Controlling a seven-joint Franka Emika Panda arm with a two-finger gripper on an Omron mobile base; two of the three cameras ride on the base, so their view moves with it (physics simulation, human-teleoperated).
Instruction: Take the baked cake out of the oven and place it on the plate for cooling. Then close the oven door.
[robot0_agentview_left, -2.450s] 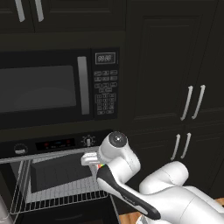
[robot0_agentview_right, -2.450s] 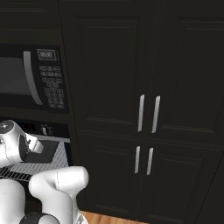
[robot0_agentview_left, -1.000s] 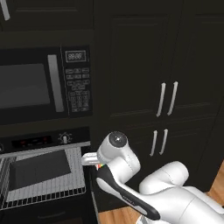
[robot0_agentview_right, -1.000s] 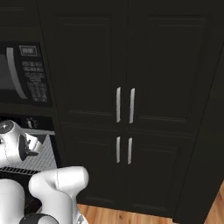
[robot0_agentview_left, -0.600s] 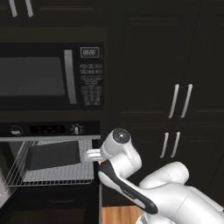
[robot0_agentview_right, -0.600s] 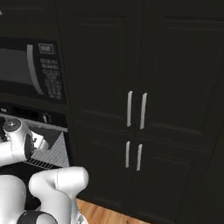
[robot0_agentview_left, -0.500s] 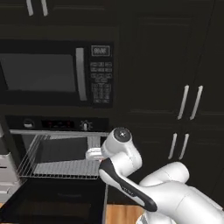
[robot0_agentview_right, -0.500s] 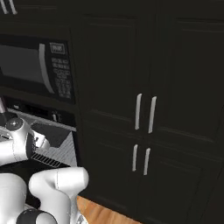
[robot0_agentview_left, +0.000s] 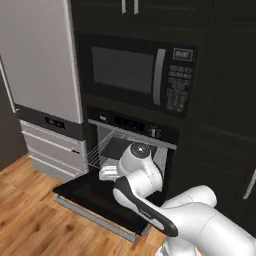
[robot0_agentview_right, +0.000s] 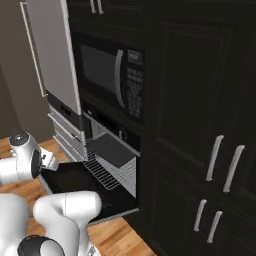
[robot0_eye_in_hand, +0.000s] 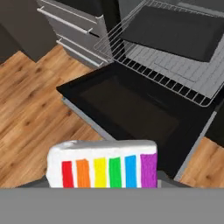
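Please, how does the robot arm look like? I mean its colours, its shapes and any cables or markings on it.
The arm is glossy white, built of rounded, bulbous segments. A dark band curves along one link, and a round grey cap with a dark ring sits on the upper joint. The end effector is a small white block. No cables can be seen, but the dark band has small lettering on it.

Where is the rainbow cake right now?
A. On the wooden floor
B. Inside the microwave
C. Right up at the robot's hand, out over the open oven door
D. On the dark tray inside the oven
C. In the hand view the rainbow cake sits right at the gripper, with the open oven door and floor beyond it, while the dark tray lies bare on the pulled-out rack.
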